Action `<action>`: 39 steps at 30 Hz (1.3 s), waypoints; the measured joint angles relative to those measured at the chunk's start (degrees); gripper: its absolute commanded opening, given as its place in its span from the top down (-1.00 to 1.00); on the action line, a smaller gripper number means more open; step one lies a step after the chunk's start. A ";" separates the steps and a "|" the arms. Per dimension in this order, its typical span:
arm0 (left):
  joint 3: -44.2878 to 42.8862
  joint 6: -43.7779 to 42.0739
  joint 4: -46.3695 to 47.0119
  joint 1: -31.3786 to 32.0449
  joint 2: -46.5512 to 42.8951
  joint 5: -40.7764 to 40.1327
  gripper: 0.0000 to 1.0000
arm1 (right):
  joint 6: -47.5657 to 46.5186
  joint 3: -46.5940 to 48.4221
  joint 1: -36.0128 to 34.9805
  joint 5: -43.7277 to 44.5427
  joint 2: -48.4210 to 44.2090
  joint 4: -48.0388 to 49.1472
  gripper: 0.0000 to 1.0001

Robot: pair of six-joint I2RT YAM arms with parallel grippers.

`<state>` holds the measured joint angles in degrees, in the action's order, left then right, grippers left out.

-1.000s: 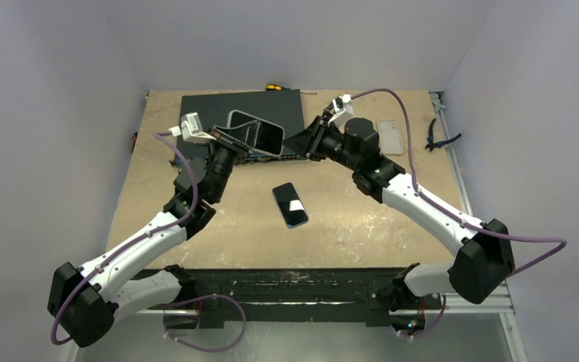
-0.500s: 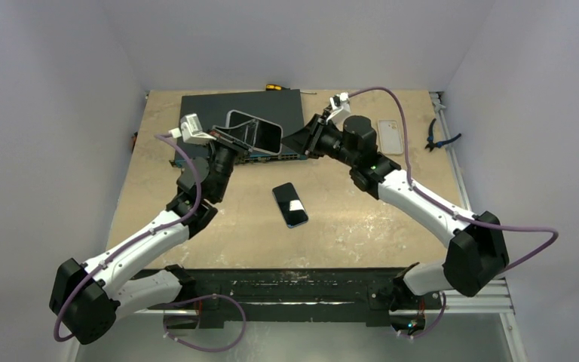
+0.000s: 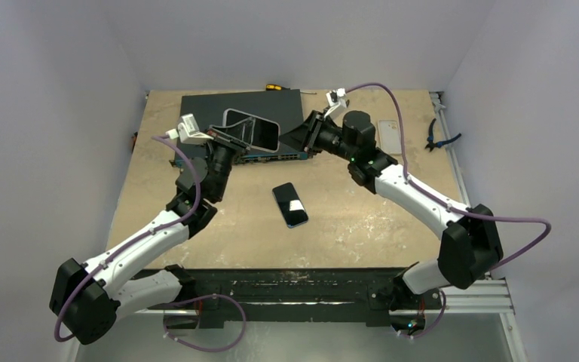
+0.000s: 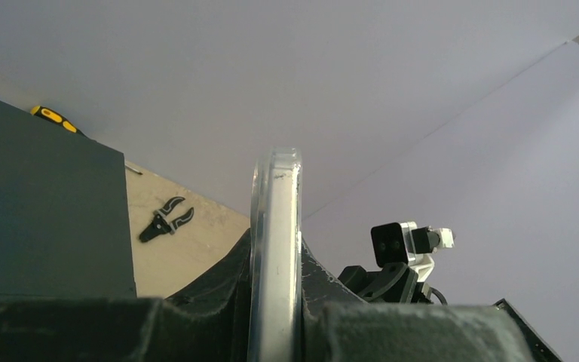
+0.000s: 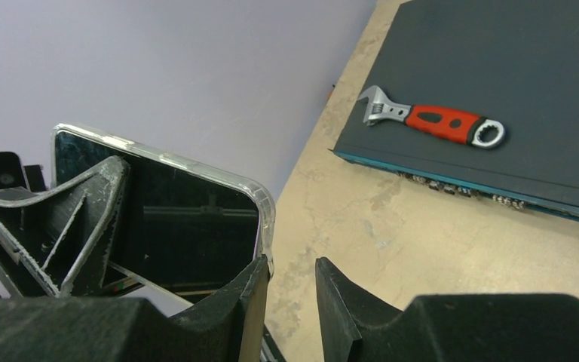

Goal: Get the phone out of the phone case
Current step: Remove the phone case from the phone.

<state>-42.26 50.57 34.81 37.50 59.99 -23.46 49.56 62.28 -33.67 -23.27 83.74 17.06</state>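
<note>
A dark-screened phone (image 5: pixel 188 219) sits inside a clear phone case (image 3: pixel 253 129), held up off the table on its long edge. My left gripper (image 3: pixel 234 136) is shut on it; in the left wrist view the case's clear rim (image 4: pixel 275 249) runs edge-on between the fingers (image 4: pixel 196 324). My right gripper (image 5: pixel 290 290) is open just beside the case's near corner (image 5: pixel 265 226). Its left fingertip touches that corner, and the gap between its jaws holds nothing. From above, my right gripper (image 3: pixel 301 139) sits at the case's right end.
A second dark phone (image 3: pixel 290 204) lies flat mid-table. A flat dark box (image 3: pixel 286 105) at the back carries a red-handled wrench (image 5: pixel 437 122). A clear case (image 3: pixel 389 136) and black pliers (image 3: pixel 439 136) lie at right. A yellow screwdriver (image 3: pixel 274 87) rests by the back wall.
My right arm has edged slightly left, its gripper still at the case's end, its jaws a touch wider. The left gripper and cased phone drifted slightly left.
</note>
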 measured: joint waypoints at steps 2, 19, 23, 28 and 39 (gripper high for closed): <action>0.00 0.02 -0.20 0.00 0.09 -0.15 1.00 | -1.97 2.25 -0.02 0.04 0.37 -3.80 0.33; 0.94 0.96 1.95 -0.42 0.55 -1.27 1.00 | 2.80 -0.57 0.28 -2.47 2.38 5.42 0.25; 0.94 1.33 3.63 -0.44 0.59 -1.77 1.00 | 3.21 -0.11 0.39 -2.69 2.58 6.34 0.31; 0.94 2.05 5.60 -0.70 1.90 -2.40 1.00 | -2.56 6.75 0.35 -1.20 3.28 -4.76 0.35; 0.94 2.49 5.77 -0.76 3.45 -2.99 1.00 | -2.78 5.03 0.26 -0.96 4.35 -2.03 0.25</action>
<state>-41.32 53.06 40.58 36.73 63.44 -26.46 46.78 67.31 -33.41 -24.23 88.09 15.03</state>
